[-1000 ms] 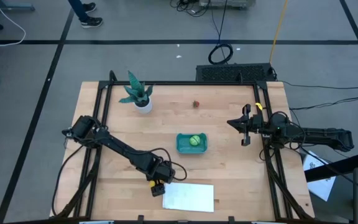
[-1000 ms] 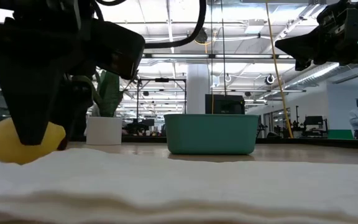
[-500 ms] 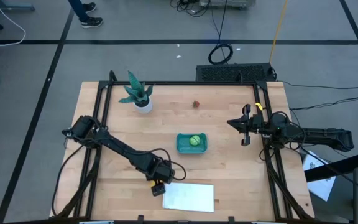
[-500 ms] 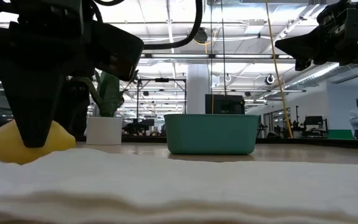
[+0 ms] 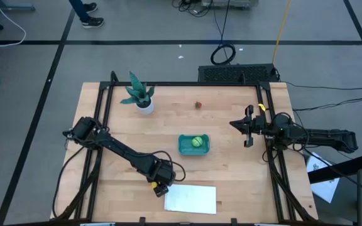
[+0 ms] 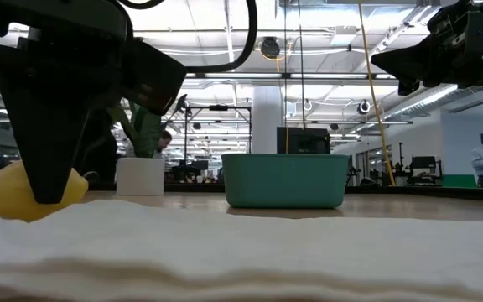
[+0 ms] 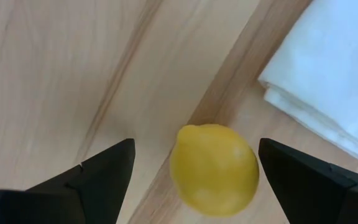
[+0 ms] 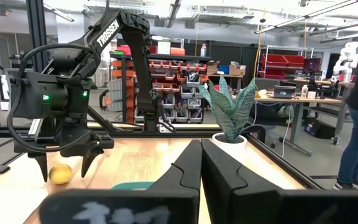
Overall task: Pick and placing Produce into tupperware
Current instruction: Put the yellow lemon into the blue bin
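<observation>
Lemon lying on my table, nippled end aimed away from the wrist camera, centred between the left gripper's wide-open jaws; right gripper closed, empty.

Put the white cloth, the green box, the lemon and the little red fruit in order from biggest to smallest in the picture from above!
1. white cloth
2. green box
3. lemon, partly hidden under the left arm's pincer
4. little red fruit, the tiniest, just a speck

Left pincer lower around lemon
</observation>
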You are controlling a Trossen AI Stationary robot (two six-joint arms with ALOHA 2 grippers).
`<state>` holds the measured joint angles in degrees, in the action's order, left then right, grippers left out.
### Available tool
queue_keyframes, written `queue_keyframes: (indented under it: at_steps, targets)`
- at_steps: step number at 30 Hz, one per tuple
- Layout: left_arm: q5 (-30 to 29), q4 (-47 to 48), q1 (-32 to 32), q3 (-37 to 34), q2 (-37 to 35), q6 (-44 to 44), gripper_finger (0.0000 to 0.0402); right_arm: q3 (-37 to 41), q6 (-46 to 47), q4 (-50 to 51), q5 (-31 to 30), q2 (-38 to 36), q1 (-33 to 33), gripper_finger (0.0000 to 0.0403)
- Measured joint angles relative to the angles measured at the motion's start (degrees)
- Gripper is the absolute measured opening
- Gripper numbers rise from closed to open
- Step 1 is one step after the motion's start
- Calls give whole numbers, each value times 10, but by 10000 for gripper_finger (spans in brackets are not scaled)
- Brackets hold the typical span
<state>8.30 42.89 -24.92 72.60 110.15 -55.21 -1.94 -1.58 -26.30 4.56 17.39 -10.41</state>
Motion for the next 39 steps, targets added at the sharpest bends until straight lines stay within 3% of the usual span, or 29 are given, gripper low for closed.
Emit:
queue_keyframes:
  at_steps: [7,18,22,28,35,39]
  targets:
    - [0,0,-5,0,0,10,332,0,0,0,0,0,0,0]
    - [8,-1,-5,0,0,22,188,0,-1,0,0,0,0,0]
    - [9,-1,-5,1,0,30,187,0,-1,0,0,0,0,0]
    - [12,-1,-1,0,0,48,221,0,-1,0,0,0,0,0]
    - [28,0,15,0,0,73,189,0,-1,0,0,0,0,0]
    - [33,1,23,0,0,89,193,0,-1,0,0,0,0,0]
